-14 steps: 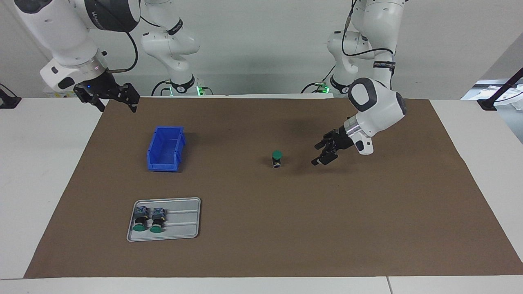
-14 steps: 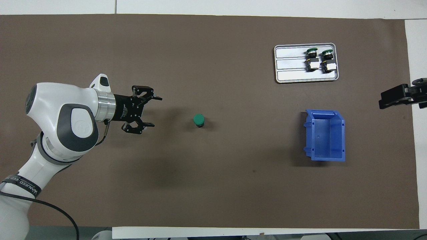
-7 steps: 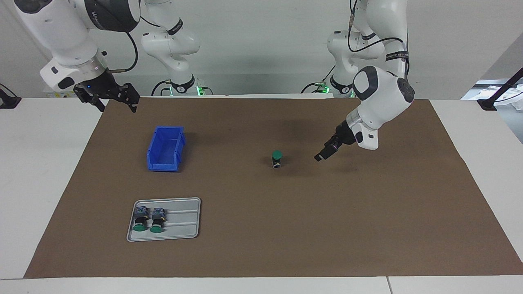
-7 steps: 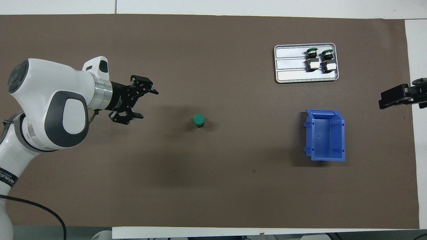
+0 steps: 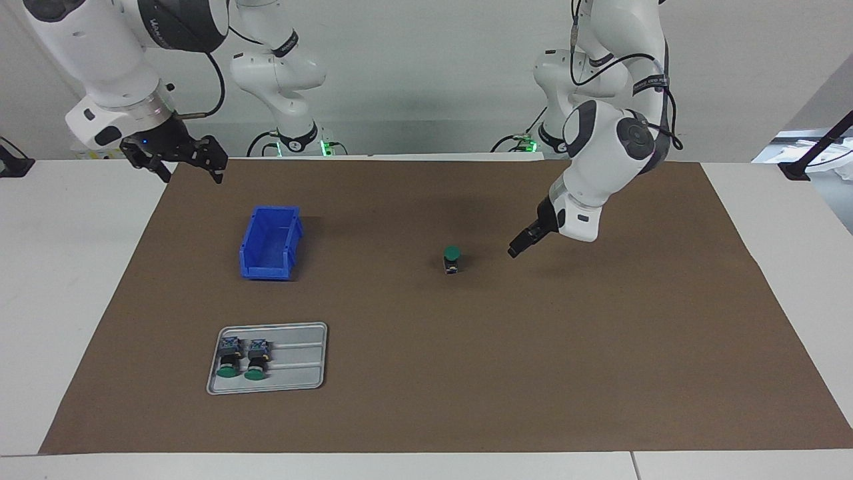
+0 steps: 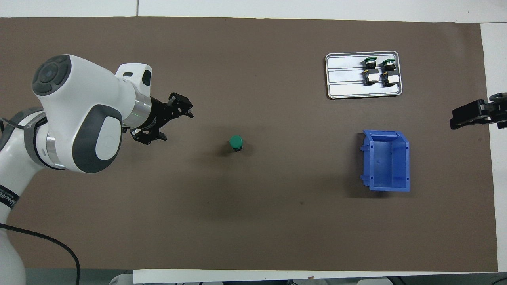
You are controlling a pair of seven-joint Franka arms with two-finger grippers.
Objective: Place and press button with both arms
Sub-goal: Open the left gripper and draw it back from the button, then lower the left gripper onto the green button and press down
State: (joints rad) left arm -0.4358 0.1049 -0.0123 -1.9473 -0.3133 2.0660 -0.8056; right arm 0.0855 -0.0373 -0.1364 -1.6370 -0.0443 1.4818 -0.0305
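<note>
Broadly, a white desk (image 5: 73, 280) carries a brown mat (image 5: 466, 373) that covers most of its top, and everything else is placed here against the blue bin (image 5: 270, 241) that stands open-topped on that mat.

Two white arms come next in size. Toward the left arm's end from the bin, the left arm (image 5: 603, 160) bends down over the mat, its left gripper (image 6: 171, 126) hanging in the air with the fingers spread wide and nothing between them. The right gripper (image 5: 174, 155) hangs at the mat's edge, past the bin toward the right arm's end of the desk; its fingers are also spread and hold nothing, and that arm waits.

Farther from the robots than the bin lies a grey tray (image 5: 300, 367), and in it two spare buttons (image 5: 240, 360) lie on their sides, just beside each other.

Smallest, the button (image 5: 452, 259) stands upright on the mat, green cap up, well apart from the bin toward the left arm's end. It is near the left gripper but apart from it.
</note>
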